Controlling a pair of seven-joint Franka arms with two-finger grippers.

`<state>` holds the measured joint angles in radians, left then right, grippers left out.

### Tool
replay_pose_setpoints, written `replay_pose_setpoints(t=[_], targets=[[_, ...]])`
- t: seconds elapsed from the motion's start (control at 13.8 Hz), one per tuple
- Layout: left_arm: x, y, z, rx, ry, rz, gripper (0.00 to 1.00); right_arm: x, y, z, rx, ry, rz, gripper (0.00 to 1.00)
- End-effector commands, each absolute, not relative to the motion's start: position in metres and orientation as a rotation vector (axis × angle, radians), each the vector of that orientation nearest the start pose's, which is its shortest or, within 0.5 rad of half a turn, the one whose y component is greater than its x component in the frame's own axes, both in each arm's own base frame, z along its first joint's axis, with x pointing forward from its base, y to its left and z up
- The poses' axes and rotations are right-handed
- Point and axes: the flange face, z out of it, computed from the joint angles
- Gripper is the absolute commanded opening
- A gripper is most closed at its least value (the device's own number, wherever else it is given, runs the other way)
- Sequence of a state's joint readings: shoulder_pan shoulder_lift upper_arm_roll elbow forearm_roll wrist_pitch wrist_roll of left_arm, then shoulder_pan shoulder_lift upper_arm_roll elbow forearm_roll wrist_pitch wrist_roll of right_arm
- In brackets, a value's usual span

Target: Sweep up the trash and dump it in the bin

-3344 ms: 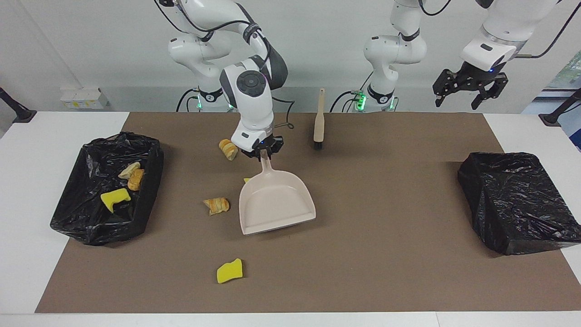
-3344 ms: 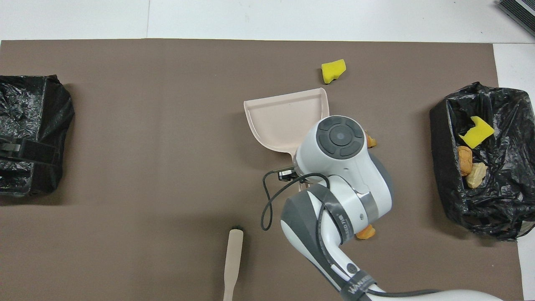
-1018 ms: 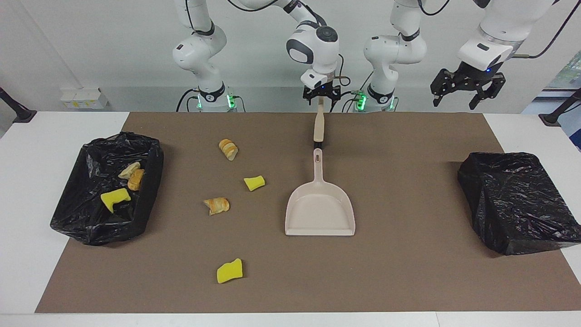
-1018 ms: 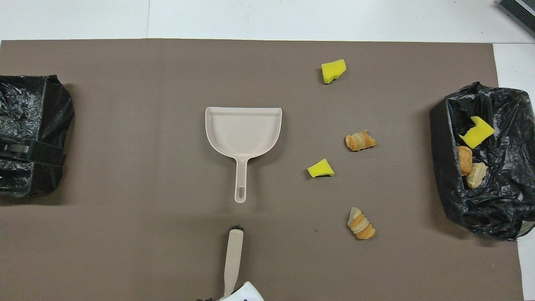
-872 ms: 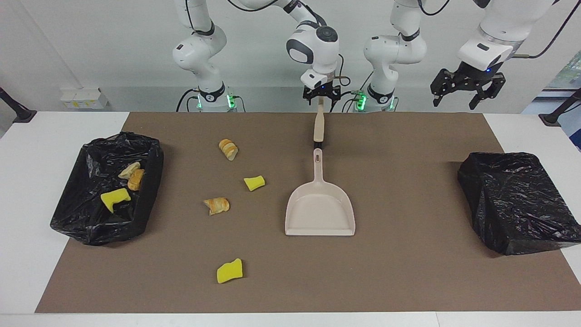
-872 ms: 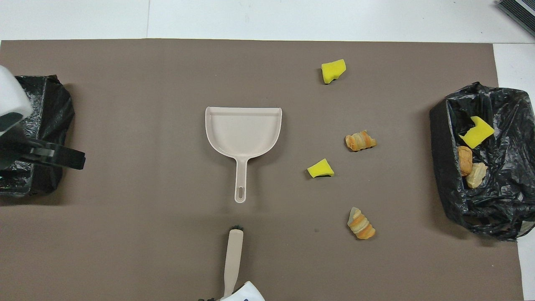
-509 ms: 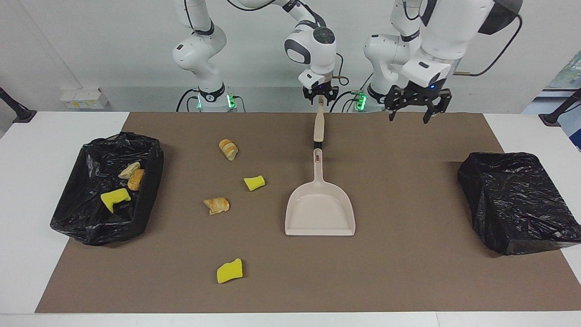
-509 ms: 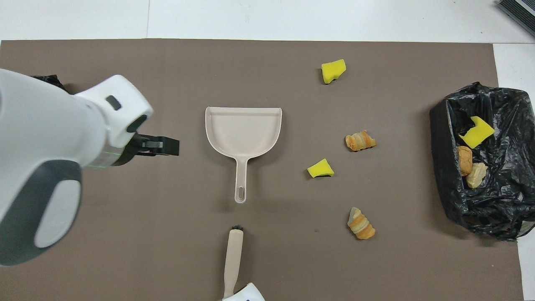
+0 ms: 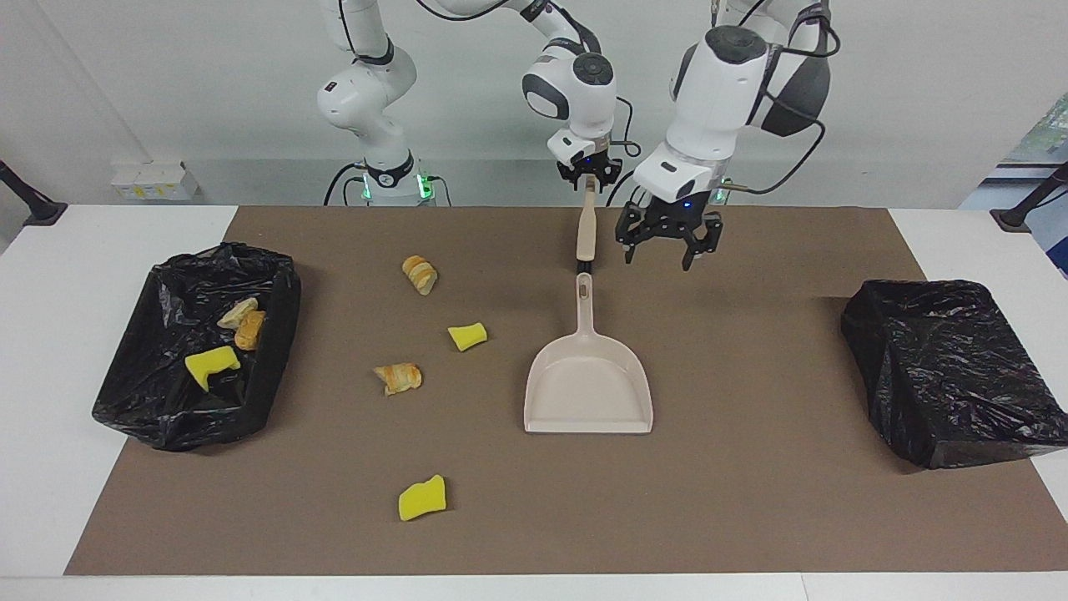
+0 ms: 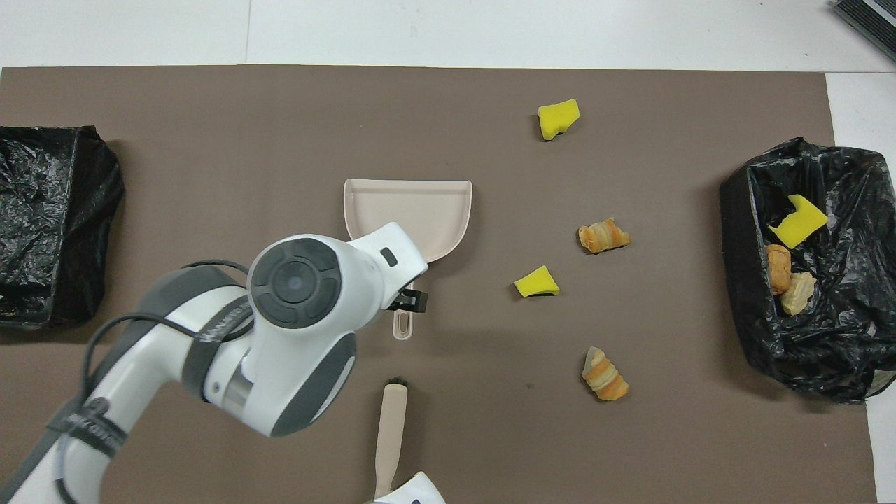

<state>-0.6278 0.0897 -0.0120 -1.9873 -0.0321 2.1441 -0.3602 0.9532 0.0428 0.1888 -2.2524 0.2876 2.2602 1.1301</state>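
Trash (image 9: pixel 403 377) scattered on brown mat (image 9: pixel 751 501), white table (image 9: pixel 50 351), white wall.

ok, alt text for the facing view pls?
The right gripper is at the handle end of the brush, while the open left gripper hangs over the brown mat near the dustpan handle. Four trash bits lie on the mat; three more sit in the open black bin.
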Motion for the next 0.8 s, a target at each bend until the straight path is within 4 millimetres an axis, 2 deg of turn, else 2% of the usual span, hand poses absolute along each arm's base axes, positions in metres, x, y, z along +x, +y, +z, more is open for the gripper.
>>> replay_pose_setpoints(t=[0.0, 0.07, 0.15, 0.29, 0.36, 0.44, 0.51, 0.65, 0.73], targets=[[0.456, -0.356, 0.375, -3.184, 0.441, -0.108, 1.0, 0.211, 0.477, 0.342, -3.028, 0.244, 0.351, 0.27], [0.454, -0.353, 0.365, -3.188, 0.442, -0.127, 1.0, 0.212, 0.477, 0.342, -3.023, 0.252, 0.357, 0.11], [0.453, -0.352, 0.363, -3.186, 0.451, -0.125, 1.0, 0.213, 0.476, 0.341, -3.02, 0.249, 0.363, 0.0], [0.454, -0.352, 0.362, -3.184, 0.463, -0.128, 1.0, 0.213, 0.475, 0.342, -3.033, 0.261, 0.386, 0.0], [0.457, -0.352, 0.362, -3.189, 0.459, -0.144, 0.95, 0.211, 0.471, 0.342, -3.072, 0.255, 0.436, 0.0], [0.459, -0.351, 0.362, -3.19, 0.458, -0.154, 0.79, 0.213, 0.465, 0.344, -3.09, 0.261, 0.464, 0.0], [0.459, -0.351, 0.362, -3.188, 0.467, -0.152, 0.7, 0.215, 0.462, 0.349, -3.09, 0.266, 0.467, 0.0], [0.458, -0.351, 0.361, -3.17, 0.544, -0.142, 0.57, 0.218, 0.449, 0.355, -3.124, 0.254, 0.487, 0.0], [0.456, -0.351, 0.361, -3.161, 0.573, -0.131, 0.56, 0.226, 0.438, 0.36, -3.14, 0.249, 0.495, 0.0]])
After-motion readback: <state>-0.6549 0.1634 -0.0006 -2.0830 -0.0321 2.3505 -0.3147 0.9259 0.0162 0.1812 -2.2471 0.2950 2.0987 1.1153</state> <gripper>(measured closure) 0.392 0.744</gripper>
